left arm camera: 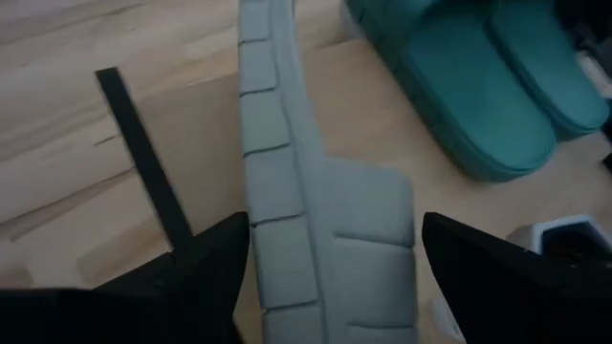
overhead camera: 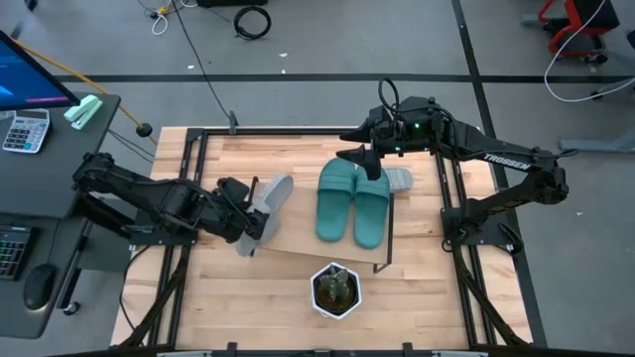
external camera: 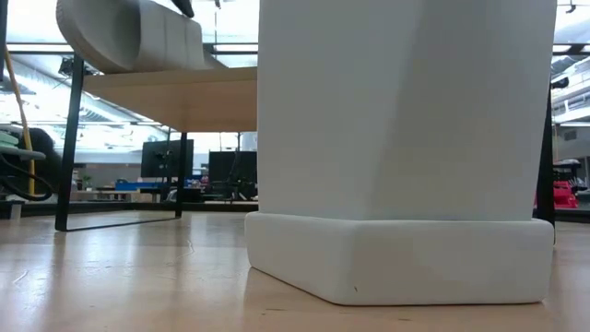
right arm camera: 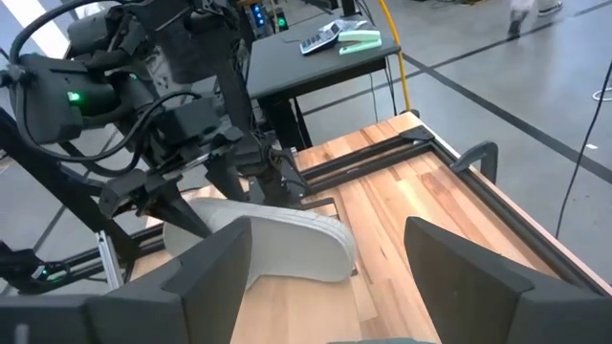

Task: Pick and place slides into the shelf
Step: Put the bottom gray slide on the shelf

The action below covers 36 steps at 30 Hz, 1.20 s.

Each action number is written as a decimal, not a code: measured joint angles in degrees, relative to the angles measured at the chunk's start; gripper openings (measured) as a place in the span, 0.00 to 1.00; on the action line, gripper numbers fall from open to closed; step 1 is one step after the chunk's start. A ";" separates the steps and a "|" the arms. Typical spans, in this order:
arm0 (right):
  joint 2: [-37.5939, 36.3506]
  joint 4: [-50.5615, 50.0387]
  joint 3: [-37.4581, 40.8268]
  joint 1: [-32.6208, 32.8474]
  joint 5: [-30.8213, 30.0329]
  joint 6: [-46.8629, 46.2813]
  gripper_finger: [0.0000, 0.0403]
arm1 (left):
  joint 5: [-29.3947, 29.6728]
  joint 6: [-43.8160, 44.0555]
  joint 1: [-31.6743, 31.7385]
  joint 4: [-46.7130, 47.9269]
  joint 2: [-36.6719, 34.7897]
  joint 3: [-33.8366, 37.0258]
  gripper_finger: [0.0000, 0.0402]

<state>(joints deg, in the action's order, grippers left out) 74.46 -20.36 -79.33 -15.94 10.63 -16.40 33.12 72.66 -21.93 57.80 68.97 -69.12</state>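
Note:
One light grey slide stands on its edge over the left end of the shelf, with my left gripper open around it. In the low view this slide shows right at the shelf's board. A teal pair of slides lies side by side, soles down, on the board. A second grey slide peeks out behind the teal pair's far right. My right gripper hovers open above the far end of the teal pair, with nothing between its fingers. My left gripper straddles the grey slide across its thickness near one end: one finger beside the ridged sole, the other beside the upper side. The fingers slant down from the table's left. The slide is on edge; I cannot tell whether it rests on the board.
A white pot with a plant stands at the near edge, in front of the shelf, and fills most of the low view. Black rails frame the table. A desk with a calculator stands beyond the left edge.

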 joint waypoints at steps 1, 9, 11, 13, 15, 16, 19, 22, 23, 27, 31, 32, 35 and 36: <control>0.00 0.00 0.00 0.02 0.00 0.00 0.70 | 0.45 0.02 0.00 -0.20 0.00 -0.02 0.78; 0.00 -0.02 0.00 0.00 0.42 0.02 0.70 | 4.79 0.02 0.00 -0.15 0.02 -0.02 0.78; 0.00 -0.04 0.00 0.00 0.50 0.02 0.70 | 6.22 0.02 0.00 -0.15 0.02 -0.02 0.78; 0.00 -0.33 0.00 0.01 0.54 0.02 0.70 | 7.28 0.01 0.00 -0.15 0.02 -0.02 0.78; 0.00 -0.49 0.00 0.00 0.60 0.04 0.70 | 7.25 0.04 0.00 -0.15 -0.08 -0.02 0.78; 0.00 -0.62 0.00 0.00 0.63 0.04 0.70 | 6.90 0.13 0.00 -0.15 -0.27 -0.03 0.78; 0.00 -0.86 0.00 0.00 0.66 0.07 0.70 | 5.00 0.17 0.00 2.98 -0.37 -2.49 0.78; 0.00 -0.90 0.00 0.02 0.74 0.10 0.70 | 4.55 0.20 -0.02 8.91 -0.42 -7.65 0.78; 0.00 -0.93 0.00 0.00 1.00 0.10 0.70 | 4.53 0.31 -0.02 10.51 -0.42 -9.55 0.78; 0.00 -1.07 0.00 0.02 1.84 0.13 0.70 | 3.44 2.38 -0.32 17.64 -0.46 -17.15 0.78; 0.00 -1.14 0.00 0.00 2.56 0.78 0.70 | -1.57 6.38 -1.89 20.65 0.38 -19.15 0.78; 0.00 -1.25 0.00 0.00 2.81 1.04 0.70 | -3.07 7.60 -2.53 21.17 1.12 -19.12 0.78; 0.00 -1.80 0.00 0.00 3.03 1.73 0.70 | -6.53 11.91 -5.79 22.95 4.64 -19.04 0.78; 0.00 -2.18 0.00 0.02 3.04 2.03 0.70 | -6.78 13.74 -6.96 23.18 5.96 -19.04 0.78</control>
<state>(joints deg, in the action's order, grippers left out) 74.46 -22.54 -79.33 -15.92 13.68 -14.38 26.34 86.40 -28.89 80.98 74.93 -88.16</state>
